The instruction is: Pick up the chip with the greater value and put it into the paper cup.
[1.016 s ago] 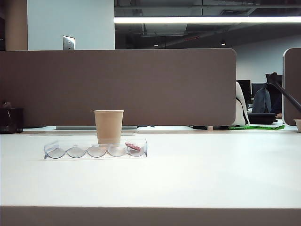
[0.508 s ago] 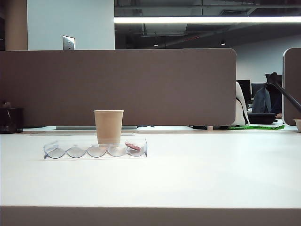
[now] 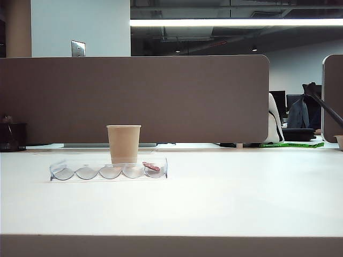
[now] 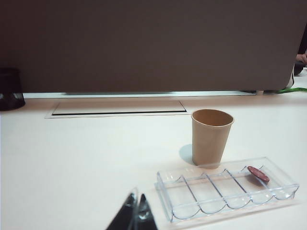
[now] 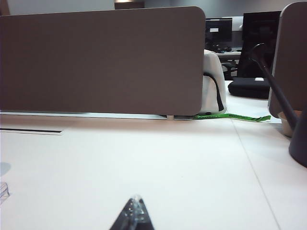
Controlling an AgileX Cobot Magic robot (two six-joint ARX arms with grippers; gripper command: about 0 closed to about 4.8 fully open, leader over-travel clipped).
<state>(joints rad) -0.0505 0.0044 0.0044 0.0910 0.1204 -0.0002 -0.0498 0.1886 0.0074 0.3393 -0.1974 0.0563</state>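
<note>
Well, not much left to do, by the look of it: the cup (image 3: pixel 124 143) stands upright on the counter (image 3: pixel 225 198), just behind the clear tray (image 3: pixel 69 172), and the only chip showing is the red chip (image 4: pixel 258 173), lying tilted in the end slot of that tray. No black chip anywhere on the counter or in the other slots, which are bare. My read is that it's already in the cup, though the cup's inside is hidden from every angle here, so that stays a guess. Left gripper (image 4: pixel 135 211) sits low at the near edge of its wrist view, tips pressed together, pinching nothing, pulled back from the tray and pointing toward it. Right gripper (image 5: pixel 135 213) is well off to the other side over bare counter, tips likewise pressed together and empty, with just a corner of the tray at the edge of its view. Neither arm shows in the exterior view.
</note>
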